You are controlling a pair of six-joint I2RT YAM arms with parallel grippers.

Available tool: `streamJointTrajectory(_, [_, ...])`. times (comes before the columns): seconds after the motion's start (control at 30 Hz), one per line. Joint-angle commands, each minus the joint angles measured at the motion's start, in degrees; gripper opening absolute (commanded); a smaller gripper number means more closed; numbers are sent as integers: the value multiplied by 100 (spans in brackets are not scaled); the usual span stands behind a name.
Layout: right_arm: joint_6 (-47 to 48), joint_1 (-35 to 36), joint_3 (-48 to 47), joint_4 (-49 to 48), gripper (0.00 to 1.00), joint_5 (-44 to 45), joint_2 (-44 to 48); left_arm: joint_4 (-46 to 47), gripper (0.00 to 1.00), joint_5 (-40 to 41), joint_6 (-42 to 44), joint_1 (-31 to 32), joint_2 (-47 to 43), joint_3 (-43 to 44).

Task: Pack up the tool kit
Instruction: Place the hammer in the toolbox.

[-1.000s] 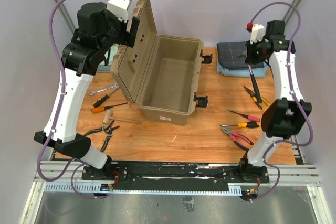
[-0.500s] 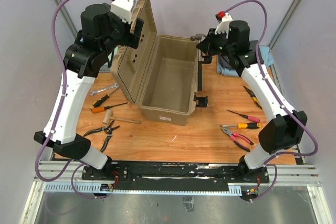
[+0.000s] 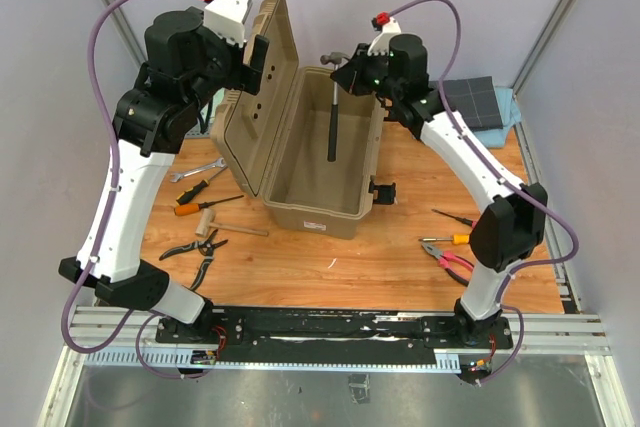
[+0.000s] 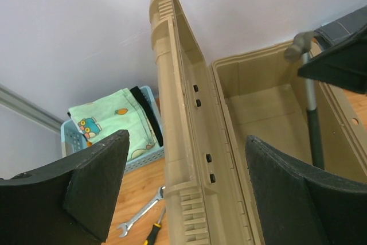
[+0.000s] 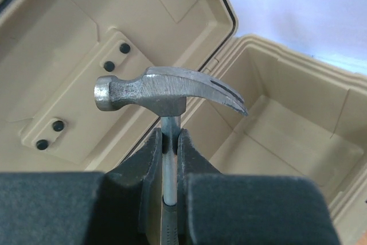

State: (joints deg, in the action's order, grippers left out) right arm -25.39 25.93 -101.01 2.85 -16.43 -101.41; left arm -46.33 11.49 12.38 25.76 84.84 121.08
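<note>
Hammer (image 5: 166, 93): pinched at neck, just under head, by right gripper (image 5: 169, 139). Handle hangs straight below gripper, over cavity of open toolbox (image 3: 318, 215).

Step, by my reading: loading hammer.

Next: lower, release onto box floor, clear of walls.

Left gripper (image 4: 183, 159): jaws wide, straddling upright lid (image 4: 178, 96); contact unclear.

Pliers (image 3: 452, 262), screwdrivers (image 3: 462, 219): on table, well apart from right gripper, toward its base; not yet packed.
</note>
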Motion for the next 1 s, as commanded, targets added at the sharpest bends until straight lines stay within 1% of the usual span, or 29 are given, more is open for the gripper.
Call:
streamJointTrajectory(0.0, [-484, 133, 46, -423, 1, 477, -316, 166, 86, -38, -120, 52, -113, -20])
streamJointTrajectory(0.13, [-797, 219, 103, -430, 1, 875, -703, 159, 86, -65, -169, 86, -62, -3])
streamJointTrajectory(0.3, [-1017, 361, -412, -54, 1, 1265, -1423, 159, 86, -76, -230, 137, -13, 19])
streamJointTrajectory(0.6, [-970, 689, -1198, 514, 1, 1893, -2225, 168, 86, -67, -243, 165, 37, 89])
streamJointTrajectory(0.83, [-908, 800, -1954, 1294, 1, 2388, -2870, 167, 86, -74, -293, 201, 54, 132])
streamJointTrajectory(0.97, [-944, 806, -2007, 1449, 1, 2545, -3124, 168, 85, -69, -307, 219, 55, 136])
